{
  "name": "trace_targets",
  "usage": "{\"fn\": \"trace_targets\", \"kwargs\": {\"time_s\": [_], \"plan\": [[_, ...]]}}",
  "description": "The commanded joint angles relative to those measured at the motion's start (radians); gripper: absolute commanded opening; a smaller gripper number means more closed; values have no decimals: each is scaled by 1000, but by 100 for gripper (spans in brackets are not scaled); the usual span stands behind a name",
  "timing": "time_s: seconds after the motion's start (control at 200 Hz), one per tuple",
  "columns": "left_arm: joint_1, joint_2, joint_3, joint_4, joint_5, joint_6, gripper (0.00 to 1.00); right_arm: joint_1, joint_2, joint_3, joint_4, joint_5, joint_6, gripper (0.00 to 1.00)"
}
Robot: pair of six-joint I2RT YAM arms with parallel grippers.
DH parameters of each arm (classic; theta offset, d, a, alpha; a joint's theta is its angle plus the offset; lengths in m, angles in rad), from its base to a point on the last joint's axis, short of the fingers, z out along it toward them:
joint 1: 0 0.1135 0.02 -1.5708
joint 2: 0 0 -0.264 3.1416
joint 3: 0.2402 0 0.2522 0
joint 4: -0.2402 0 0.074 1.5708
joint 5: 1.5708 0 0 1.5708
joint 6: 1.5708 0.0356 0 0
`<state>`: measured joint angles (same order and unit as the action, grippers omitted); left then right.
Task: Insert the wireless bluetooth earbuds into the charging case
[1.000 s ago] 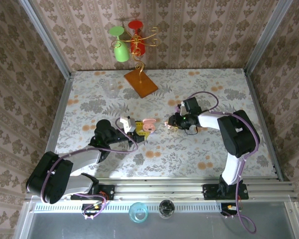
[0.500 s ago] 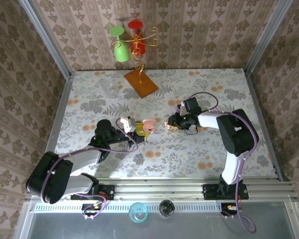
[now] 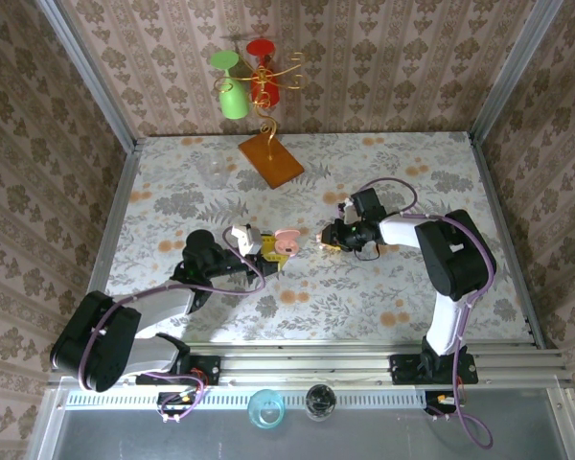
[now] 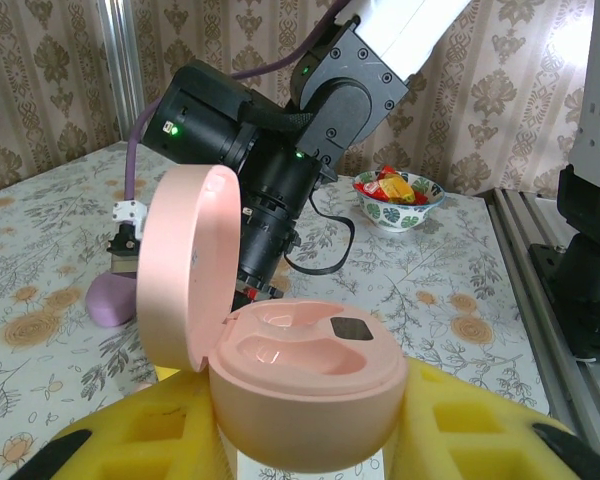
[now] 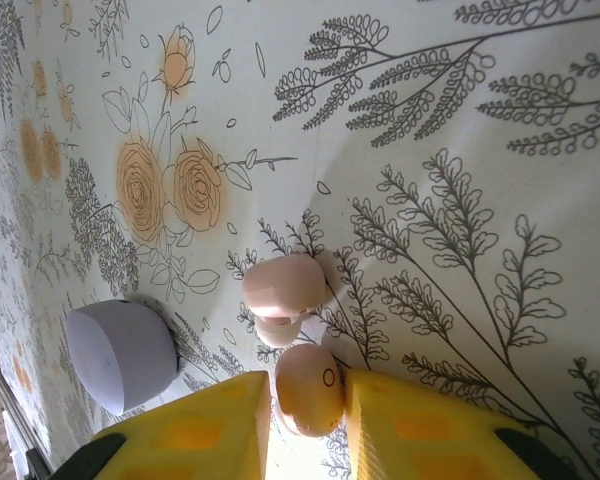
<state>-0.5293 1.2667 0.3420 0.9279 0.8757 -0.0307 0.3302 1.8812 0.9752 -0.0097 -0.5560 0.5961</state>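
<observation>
- Earbuds first: one pink earbud (image 5: 308,390) sits between the jaws of the right gripper (image 5: 307,405). Its yellow fingers (image 5: 230,420) stand on both sides of the bud, but the jaws are part open and not yet clenched on it.
- A second earbud (image 5: 285,285) lies on the table (image 5: 460,200) just beyond those fingertips, with a whitish bit touching it. A lilac pebble (image 5: 120,357) rests off to one side of the jaws.
- Our left wrist view adds the pink case (image 4: 305,385), grasped at its base between the left gripper's (image 4: 300,440) yellow jaws. It stands open with its lid (image 4: 185,270) hinged upright.
- Inside the case we see two shallow moulded hollows and a small dark square.
- Beyond these jaws stands a bowl (image 4: 398,197) of wrapped sweets.
- From above, we see the two grippers facing each other, near but apart; the buds are too small to tell there.
- Against a second ago, the case and left arm lie as they did, and the right arm has barely shifted.
- Case and buds are smooth, rounded plastic. The fingers look like foam blocks with square recesses, and the table wears a floral print.
</observation>
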Motion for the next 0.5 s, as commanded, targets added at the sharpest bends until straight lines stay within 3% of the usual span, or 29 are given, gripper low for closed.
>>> {"fn": "trace_targets", "kwargs": {"time_s": [0.0, 0.495], "plan": [[5, 10, 25, 26, 26, -8, 32, 12, 32, 47, -61, 17, -37, 28], [5, 18, 23, 35, 27, -11, 32, 67, 54, 138, -270, 197, -144, 25]]}}
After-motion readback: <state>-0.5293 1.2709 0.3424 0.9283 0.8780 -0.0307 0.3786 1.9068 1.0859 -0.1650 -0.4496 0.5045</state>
